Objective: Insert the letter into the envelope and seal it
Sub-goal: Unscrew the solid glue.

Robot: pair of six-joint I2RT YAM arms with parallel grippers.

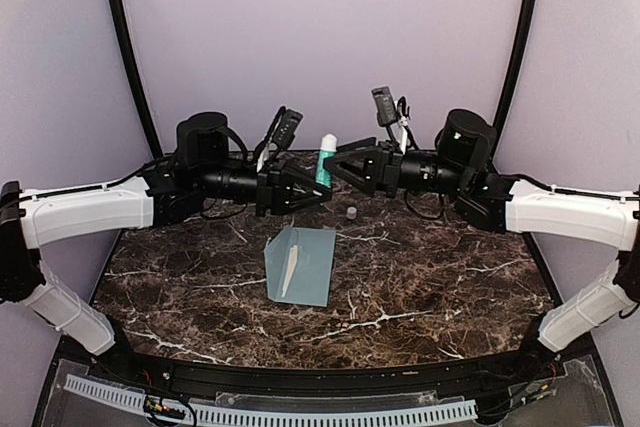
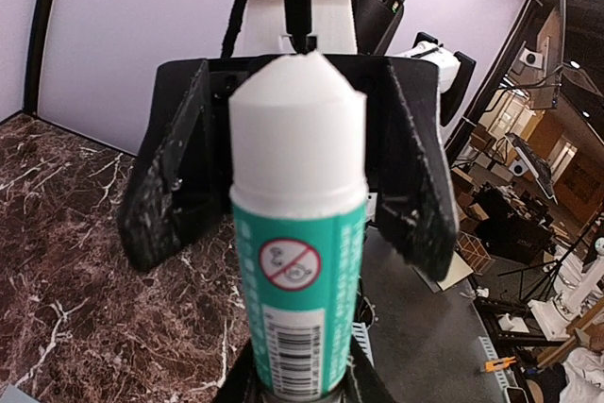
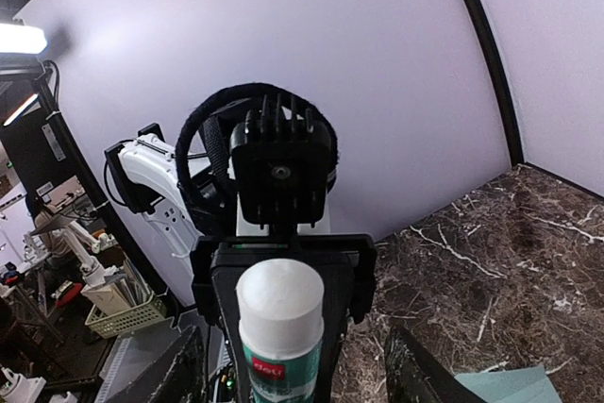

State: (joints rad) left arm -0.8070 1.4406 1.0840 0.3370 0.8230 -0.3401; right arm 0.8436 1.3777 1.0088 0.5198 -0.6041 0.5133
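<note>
The pale blue-grey envelope [image 1: 305,265] lies flat on the marble table in the middle, with a narrow white strip [image 1: 288,271] showing on its left half; I cannot tell if that is the letter. Its corner shows in the right wrist view [image 3: 514,386]. My left gripper [image 1: 320,190] [image 2: 302,386] is shut on the base of a white-and-green glue stick [image 1: 325,159] [image 2: 299,233] and holds it upright above the table. My right gripper [image 1: 337,167] [image 3: 300,379] is open, its fingers [image 2: 420,186] standing either side of the stick's white top [image 3: 279,304] without touching.
A small pale cap-like piece [image 1: 351,212] stands on the marble table [image 1: 430,277] behind the envelope. Both arms reach in from the sides and meet above the table's back. Curved black frame rails [image 1: 125,47] rise at the back.
</note>
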